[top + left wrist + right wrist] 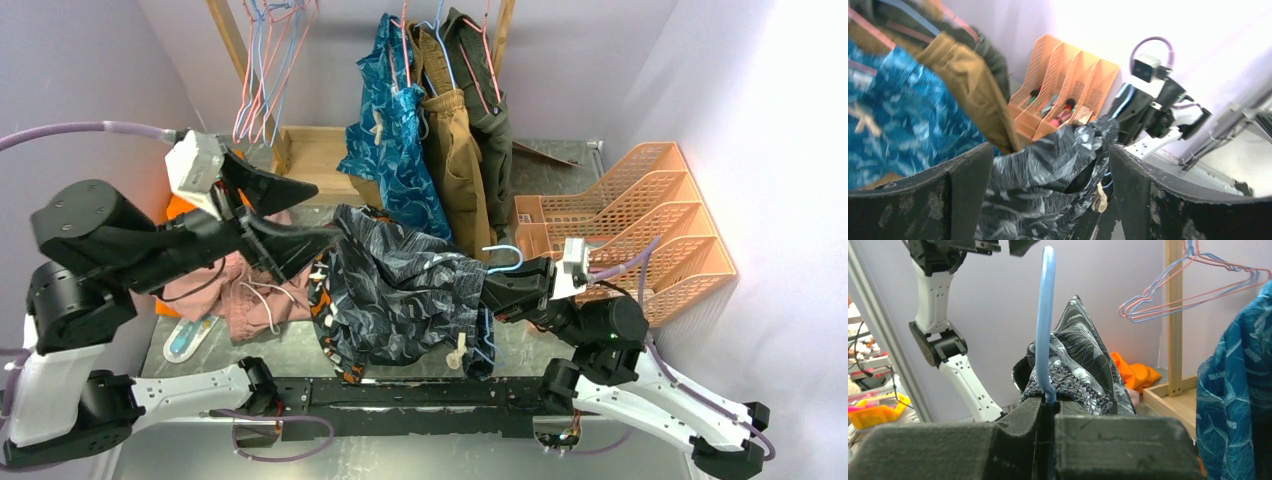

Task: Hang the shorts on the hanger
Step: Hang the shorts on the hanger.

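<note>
The shorts (400, 290), dark with a grey streaky print and a cream drawstring end (458, 352), hang draped over the light-blue wire hanger (505, 255) at mid-table. My right gripper (497, 288) is shut on the hanger's neck just below the hook; in the right wrist view the blue hook (1044, 315) rises from between the closed jaws (1052, 407), with the shorts (1083, 360) bunched behind it. My left gripper (324, 212) stands open at the shorts' left edge. In its wrist view the shorts (1048, 170) fill the wide gap between its fingers (968, 190).
Teal-blue shorts (395, 130) and brown and olive garments (455, 150) hang on the wooden rack behind. Empty pink and blue hangers (265, 60) hang at back left. An orange file organiser (640, 230) stands on the right. Pink clothing (240, 290) lies under my left arm.
</note>
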Robot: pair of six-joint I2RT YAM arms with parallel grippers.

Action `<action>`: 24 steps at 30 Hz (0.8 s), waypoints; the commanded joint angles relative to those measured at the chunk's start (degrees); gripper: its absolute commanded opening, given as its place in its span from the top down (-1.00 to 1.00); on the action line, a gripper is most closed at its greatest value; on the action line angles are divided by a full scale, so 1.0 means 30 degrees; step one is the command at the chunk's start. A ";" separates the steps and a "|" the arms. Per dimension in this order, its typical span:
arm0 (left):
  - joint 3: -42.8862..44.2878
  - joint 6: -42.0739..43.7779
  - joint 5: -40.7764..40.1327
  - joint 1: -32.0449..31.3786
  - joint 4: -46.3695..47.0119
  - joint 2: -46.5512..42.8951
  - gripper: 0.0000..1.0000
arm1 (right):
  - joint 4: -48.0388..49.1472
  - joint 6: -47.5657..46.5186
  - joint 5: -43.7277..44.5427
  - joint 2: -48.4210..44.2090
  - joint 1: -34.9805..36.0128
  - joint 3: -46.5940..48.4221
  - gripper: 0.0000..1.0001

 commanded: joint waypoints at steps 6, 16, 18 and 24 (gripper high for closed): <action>0.2551 0.7089 1.0482 -0.0089 -0.3266 0.4241 -0.89 | -0.1569 -0.0704 -0.2987 0.0666 -0.0105 0.1937 1.00; 0.1661 1.0149 1.1850 -0.0794 -0.3025 0.6021 -0.91 | -0.1419 -0.0587 -0.4286 0.1164 -0.0107 0.1912 1.00; 0.1136 1.0201 1.1997 -0.1011 -0.3087 0.6013 -0.90 | -0.1710 -0.0773 -0.4440 0.1174 -0.0126 0.2068 1.00; 0.0310 0.9944 1.1518 -0.2344 -0.3247 0.6518 -0.84 | -0.2025 -0.1107 -0.4852 0.1598 -0.0103 0.2357 1.00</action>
